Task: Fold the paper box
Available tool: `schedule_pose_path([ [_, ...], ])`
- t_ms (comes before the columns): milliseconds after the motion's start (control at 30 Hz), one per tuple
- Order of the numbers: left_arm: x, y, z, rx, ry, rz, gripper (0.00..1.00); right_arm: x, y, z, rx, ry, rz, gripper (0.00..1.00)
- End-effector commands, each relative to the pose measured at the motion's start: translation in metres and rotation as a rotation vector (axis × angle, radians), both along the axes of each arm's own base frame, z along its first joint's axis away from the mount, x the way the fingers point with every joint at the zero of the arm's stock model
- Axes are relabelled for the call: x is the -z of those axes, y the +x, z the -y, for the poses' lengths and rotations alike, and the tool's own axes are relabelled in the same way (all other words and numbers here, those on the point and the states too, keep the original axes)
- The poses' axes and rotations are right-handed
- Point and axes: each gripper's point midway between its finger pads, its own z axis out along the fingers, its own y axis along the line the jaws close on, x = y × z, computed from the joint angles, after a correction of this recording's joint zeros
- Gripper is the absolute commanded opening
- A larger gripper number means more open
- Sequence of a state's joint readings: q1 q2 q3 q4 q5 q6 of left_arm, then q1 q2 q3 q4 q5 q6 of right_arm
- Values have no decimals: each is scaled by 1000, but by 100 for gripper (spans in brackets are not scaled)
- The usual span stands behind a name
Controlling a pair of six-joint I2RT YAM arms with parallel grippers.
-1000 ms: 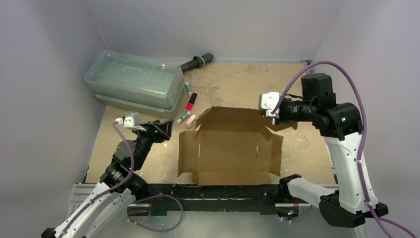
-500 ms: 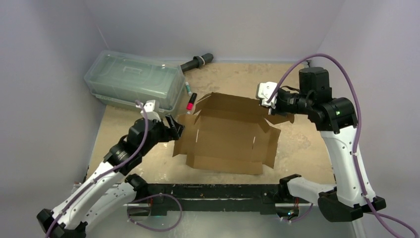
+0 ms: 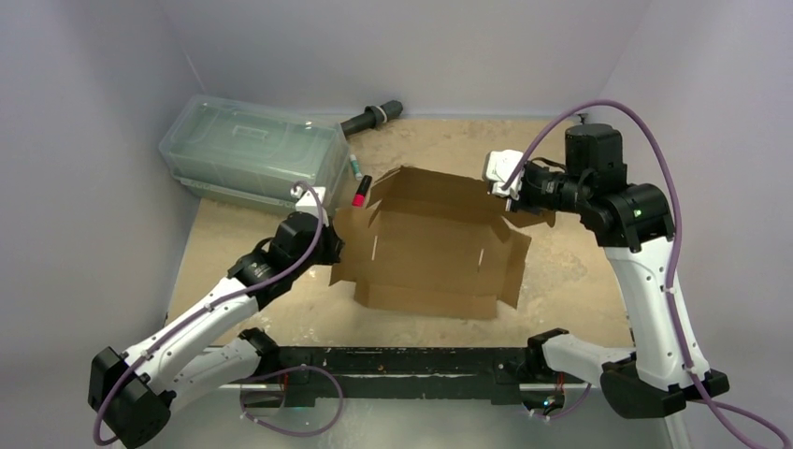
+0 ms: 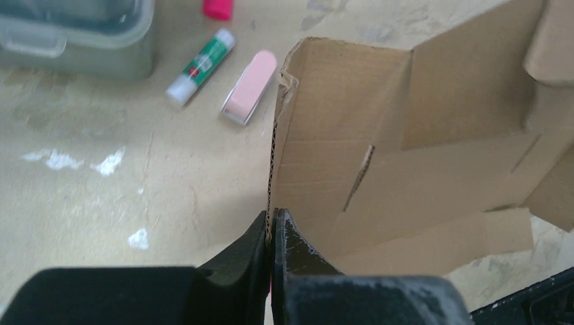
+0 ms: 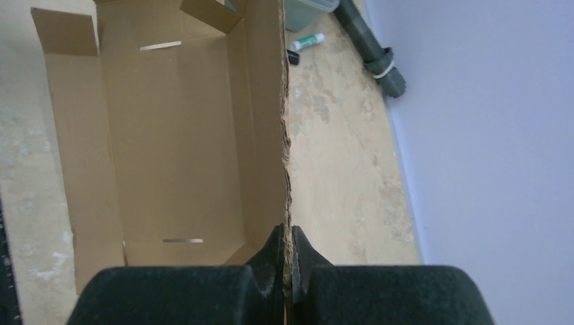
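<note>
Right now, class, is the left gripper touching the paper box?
Touching: the left wrist view shows the left gripper shut on an edge of the paper box.

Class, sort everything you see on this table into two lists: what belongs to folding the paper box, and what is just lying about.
Belongs to the job:
paper box
left gripper, shut on a box edge
right gripper, shut on another box edge

Just lying about:
plastic container, lidded
black handle
glue stick
pink block
red-pink tube
</note>
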State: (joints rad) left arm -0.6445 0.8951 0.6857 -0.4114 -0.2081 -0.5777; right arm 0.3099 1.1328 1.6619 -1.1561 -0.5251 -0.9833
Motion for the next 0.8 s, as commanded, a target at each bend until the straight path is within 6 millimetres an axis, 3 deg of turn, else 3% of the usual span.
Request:
schedule_pose_path([
  [0, -41, 31, 25, 36, -100, 224, 0, -40, 28, 9, 107, 22, 160, 0],
  [133, -68, 61, 45, 43, -125, 431, 0, -60, 36, 6, 109, 44, 208, 0],
  [267, -80, 77, 66, 66, -55, 631, 0, -54, 35, 1, 69, 40, 195, 0],
  [367, -67, 80, 70, 91, 46, 734, 0, -25, 21, -3, 9, 20, 130, 0],
  [467, -46, 75, 60, 87, 72, 781, 0, 4, 4, -4, -26, 11, 64, 0],
  [567, -27, 65, 53, 98, 72, 783, 0, 20, -8, -2, -16, 31, 23, 0],
  [767, -2, 46, 60, 199, 48, 741, 0, 48, -27, -6, -36, 59, -89, 0],
])
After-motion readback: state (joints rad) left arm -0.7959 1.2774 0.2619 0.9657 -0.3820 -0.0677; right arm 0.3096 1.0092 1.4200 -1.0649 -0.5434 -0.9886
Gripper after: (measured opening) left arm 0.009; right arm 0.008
